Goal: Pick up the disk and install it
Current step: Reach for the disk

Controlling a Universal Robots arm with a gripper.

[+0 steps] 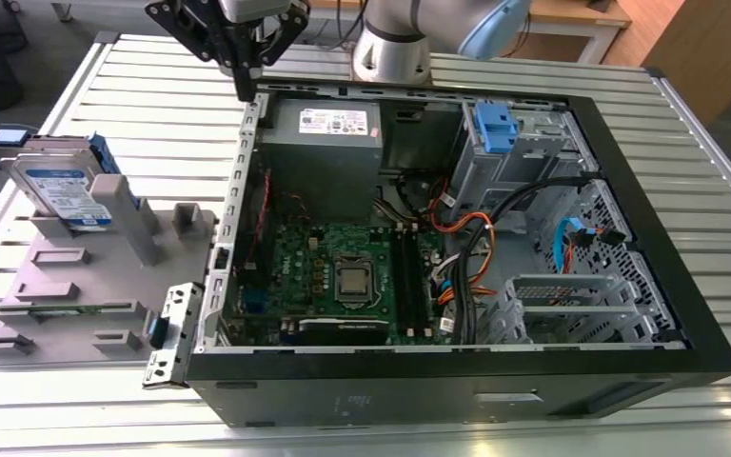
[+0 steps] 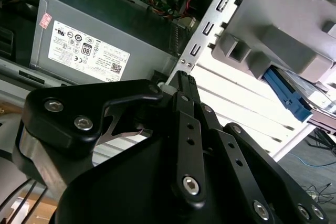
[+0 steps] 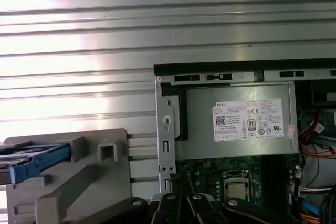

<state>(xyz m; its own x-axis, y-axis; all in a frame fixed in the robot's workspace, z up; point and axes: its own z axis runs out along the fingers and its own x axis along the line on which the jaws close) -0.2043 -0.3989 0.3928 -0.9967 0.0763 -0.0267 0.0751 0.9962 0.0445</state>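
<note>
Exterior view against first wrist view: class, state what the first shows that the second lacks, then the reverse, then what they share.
Exterior view, not first wrist view: the arm's base joint, the disk showing its label, the case's black front panel. First wrist view, not exterior: linkage bolts close up. Shared: the gripper, grey fixture, power supply, processor.
</note>
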